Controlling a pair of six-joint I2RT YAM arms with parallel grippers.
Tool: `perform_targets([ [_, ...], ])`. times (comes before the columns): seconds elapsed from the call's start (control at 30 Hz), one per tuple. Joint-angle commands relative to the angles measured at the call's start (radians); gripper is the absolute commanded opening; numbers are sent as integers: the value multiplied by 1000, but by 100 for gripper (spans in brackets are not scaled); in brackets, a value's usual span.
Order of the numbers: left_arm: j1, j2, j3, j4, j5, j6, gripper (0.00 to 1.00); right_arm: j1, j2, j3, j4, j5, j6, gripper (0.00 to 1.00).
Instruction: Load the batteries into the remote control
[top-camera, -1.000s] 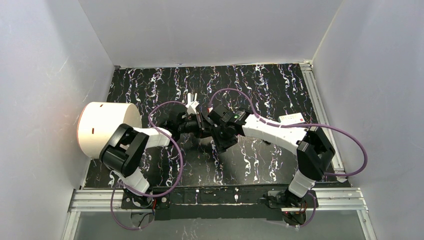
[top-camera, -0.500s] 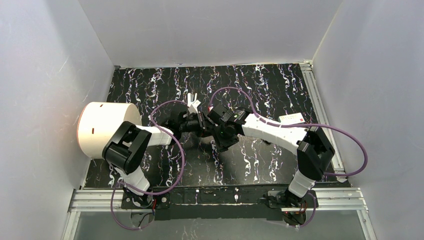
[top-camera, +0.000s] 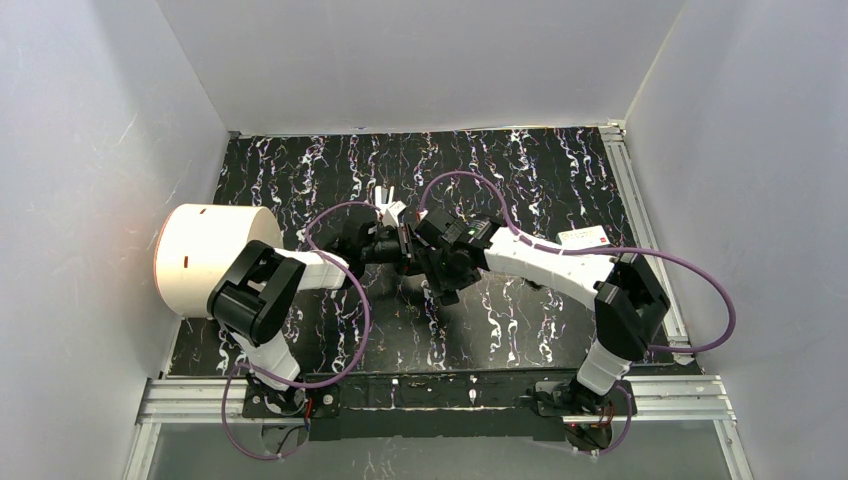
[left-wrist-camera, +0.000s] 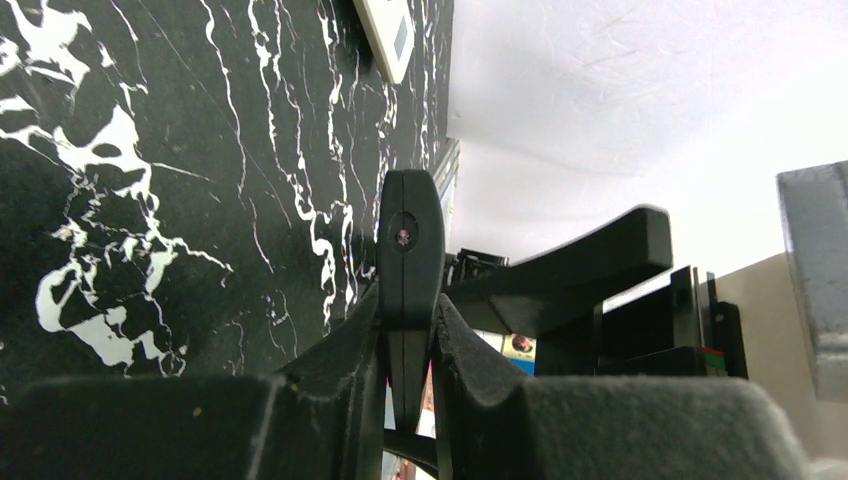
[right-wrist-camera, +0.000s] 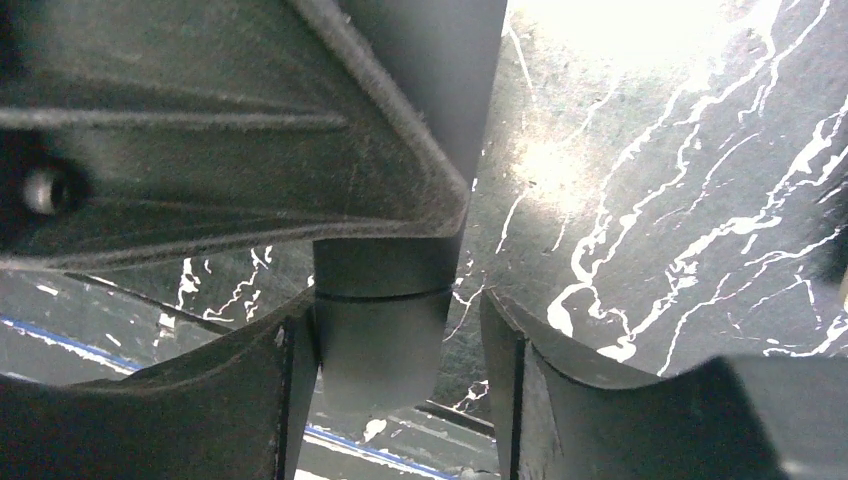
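As the right jaws widen: the right gripper (right-wrist-camera: 395, 325) has been spreading over the last second. It now stands open around the end of the remote control (left-wrist-camera: 408, 240). One finger lies against the dark body, while the other finger (right-wrist-camera: 505, 370) stands clear, with marbled surface showing in the gap.
Left hand: the left gripper (left-wrist-camera: 407, 305) is clamped tight on the remote control. The slim black case is held edge-on and rises past its fingertips, its small lens facing the wrist camera. This grip has not altered.
Arms: in the top view both wrists have barely moved and are still nose to nose.
Remote control, place: it sits between the two hands, gripped by the left and straddled loosely by the right. It appears to be carried clear of the table (left-wrist-camera: 150, 150).
Batteries: no cell shows in any view, neither in a hand nor lying near one. The compartment side of the remote is hidden, so I cannot tell whether one is already seated.
Beyond the left fingertips: a white handset (left-wrist-camera: 385, 35) with a small screen lies flat, well apart from the grip.
Outer side of the left hand: a white drum (top-camera: 205, 255) stands well apart.
Meaning for the task: the right hand looks to be letting go of the remote's end and leaving it to the left. That likely frees it to fetch a cell, though loading cannot be confirmed as begun or finished.
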Motion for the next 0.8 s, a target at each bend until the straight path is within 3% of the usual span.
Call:
perform_targets([
  [0.0,5,-11,22,6,82,-12,0,-8,-69,18,30,56,2,70],
  [0.3,19,-29,29,7,72,-33,0,-10,-249,-118,284,-31,53,97],
  [0.6,39,-125,63,6,8,-140,0,-17,-490,-317,580,153,299,99],
  [0.77,81,-180,91,9,-24,-210,0,-38,-553,-314,615,282,431,99],
])
